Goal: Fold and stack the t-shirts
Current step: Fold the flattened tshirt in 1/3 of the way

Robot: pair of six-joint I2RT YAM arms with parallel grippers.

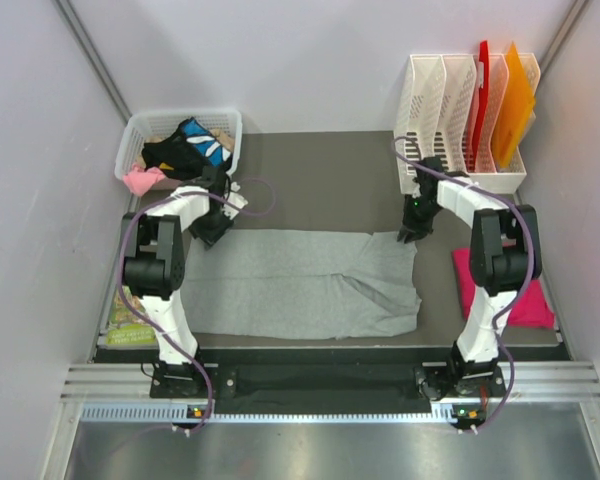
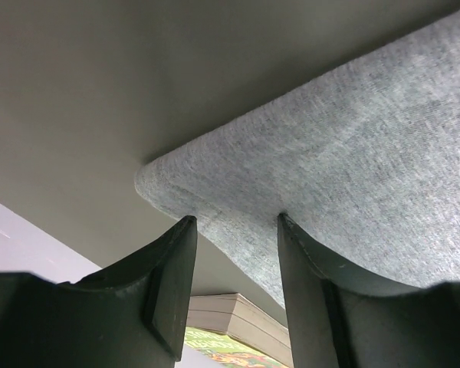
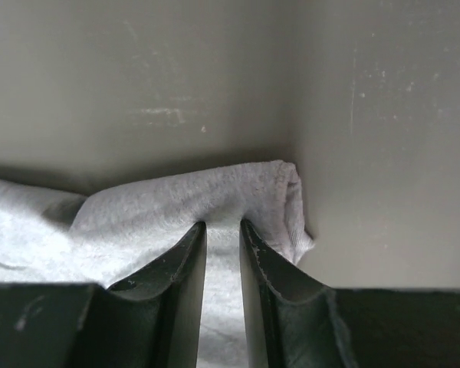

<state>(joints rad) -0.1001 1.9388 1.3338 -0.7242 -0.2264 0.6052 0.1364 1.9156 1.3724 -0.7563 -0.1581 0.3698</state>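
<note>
The light grey t-shirt [image 1: 300, 285] lies spread flat across the dark table, folded into a wide band. My left gripper [image 1: 212, 232] is at its far left corner, open, with both fingertips resting on the cloth edge [image 2: 353, 153] and the corner just beyond them. At the far right corner my right gripper [image 1: 408, 235] has its jaws drawn close together just over the grey t-shirt [image 3: 176, 203], with nothing pinched between the tips yet. The magenta-pink t-shirt [image 1: 542, 303] lies folded at the right, partly under the right arm.
A white basket [image 1: 130, 135] holding loose clothes stands at the back left. A white file rack [image 1: 430, 100] with red and orange folders [image 1: 515, 100] stands at the back right. A book [image 1: 130, 325] lies at the left table edge. Walls close both sides.
</note>
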